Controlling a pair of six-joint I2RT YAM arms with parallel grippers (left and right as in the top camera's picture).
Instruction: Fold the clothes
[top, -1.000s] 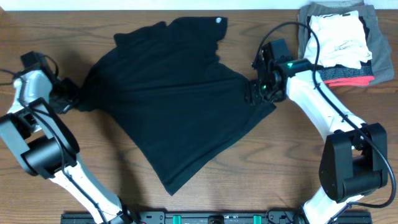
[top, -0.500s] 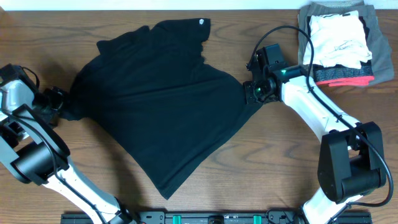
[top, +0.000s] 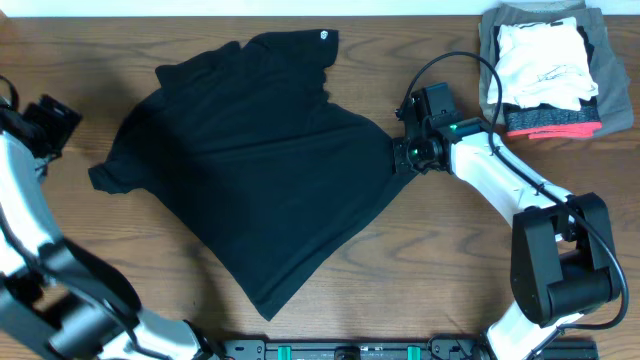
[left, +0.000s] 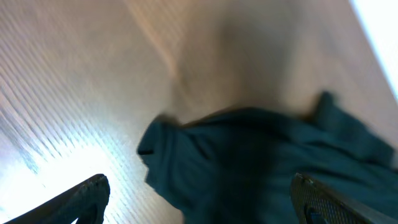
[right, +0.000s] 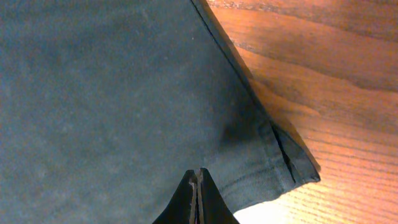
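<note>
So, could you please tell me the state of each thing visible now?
black T-shirt: unfolded, spread out, slightly wrinkled.
left fingers: open, holding nothing, clear of the shirt.
right fingers: shut, tips at the shirt's bottom hem corner.
stack of garments: folded, piled one on another.

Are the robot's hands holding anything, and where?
Left hand: nothing, it is open. Right hand looks pinched shut on the black T-shirt, near its hemmed corner.

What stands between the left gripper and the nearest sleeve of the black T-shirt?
Nothing visible does. The open left gripper is apart from the black T-shirt; only bare wooden table lies between it and the sleeve.
</note>
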